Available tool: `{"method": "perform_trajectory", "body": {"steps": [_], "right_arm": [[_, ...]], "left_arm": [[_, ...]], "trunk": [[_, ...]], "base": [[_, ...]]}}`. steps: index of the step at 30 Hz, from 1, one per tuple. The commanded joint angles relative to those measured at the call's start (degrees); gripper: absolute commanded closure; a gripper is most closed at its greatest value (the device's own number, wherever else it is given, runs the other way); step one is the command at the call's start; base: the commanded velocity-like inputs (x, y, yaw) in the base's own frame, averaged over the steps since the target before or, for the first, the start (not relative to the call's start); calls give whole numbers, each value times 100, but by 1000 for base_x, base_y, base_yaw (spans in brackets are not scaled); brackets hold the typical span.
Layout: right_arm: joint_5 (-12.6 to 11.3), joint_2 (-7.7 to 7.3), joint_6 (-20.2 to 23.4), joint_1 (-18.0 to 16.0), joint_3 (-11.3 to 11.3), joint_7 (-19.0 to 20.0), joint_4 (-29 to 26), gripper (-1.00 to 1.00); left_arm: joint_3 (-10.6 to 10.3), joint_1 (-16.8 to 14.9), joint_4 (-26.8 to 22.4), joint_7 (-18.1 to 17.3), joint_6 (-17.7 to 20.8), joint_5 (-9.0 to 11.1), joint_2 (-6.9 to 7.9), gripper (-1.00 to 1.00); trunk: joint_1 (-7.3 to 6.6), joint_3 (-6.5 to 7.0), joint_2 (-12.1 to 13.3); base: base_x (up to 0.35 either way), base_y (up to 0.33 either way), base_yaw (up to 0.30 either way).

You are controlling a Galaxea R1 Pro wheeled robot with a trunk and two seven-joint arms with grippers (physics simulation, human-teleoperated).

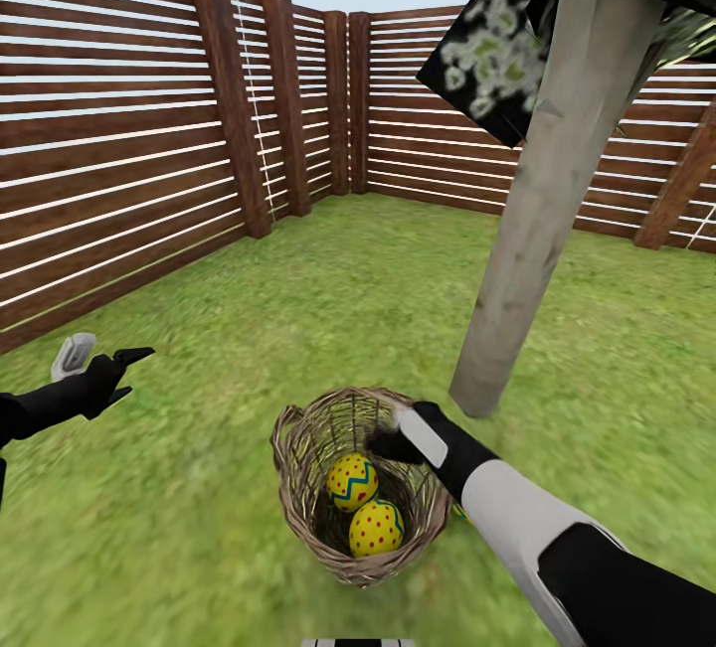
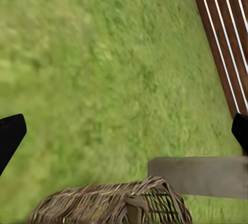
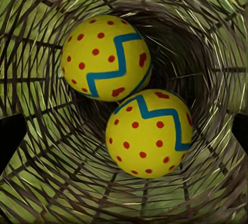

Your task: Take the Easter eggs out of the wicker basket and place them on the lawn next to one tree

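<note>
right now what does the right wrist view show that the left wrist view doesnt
Right wrist alone: two Easter eggs touching at the bottom of the wicker basket, seen from inside, framed by the open right gripper. Left wrist alone: the lawn, the fence, the pale tree trunk, the basket's outside, and the open left gripper. Shared: the basket.

Wicker basket on lawn

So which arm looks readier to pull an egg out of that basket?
The right. Its gripper hangs open over the wicker basket, looking down on two eggs. The left gripper hovers over grass, off to the side.
</note>
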Motion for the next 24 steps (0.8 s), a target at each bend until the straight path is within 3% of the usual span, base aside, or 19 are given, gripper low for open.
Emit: {"method": "perform_trajectory", "body": {"steps": [1,12,15,17,20,24], "right_arm": [[-84,-4,6,-5,40,-53,58,-100],[-124,-8,16,-36,40,-59,210,-100],[-111,-12,15,-46,42,-48,164,-100],[-108,-13,6,-48,41,-33,146,-100],[-118,-12,5,-49,42,-11,138,-100],[-107,-12,8,-49,42,-3,124,-100]], "left_arm": [[8,-4,-6,55,21,62,-3,-100],[14,-4,-20,39,21,66,-25,-100],[35,-4,-10,38,21,88,-25,-100],[86,-4,-7,39,21,213,-25,-100],[146,-4,9,50,11,598,-22,-100],[162,-4,16,56,4,762,-17,-100]], "trunk": [[-1,-5,-2],[24,-227,-16],[24,-227,-16],[24,-227,-16],[30,-271,-18],[37,-337,-22]], "base": [[0,0,0],[0,0,0],[0,0,0],[0,0,0],[0,0,0],[0,0,0]]}}
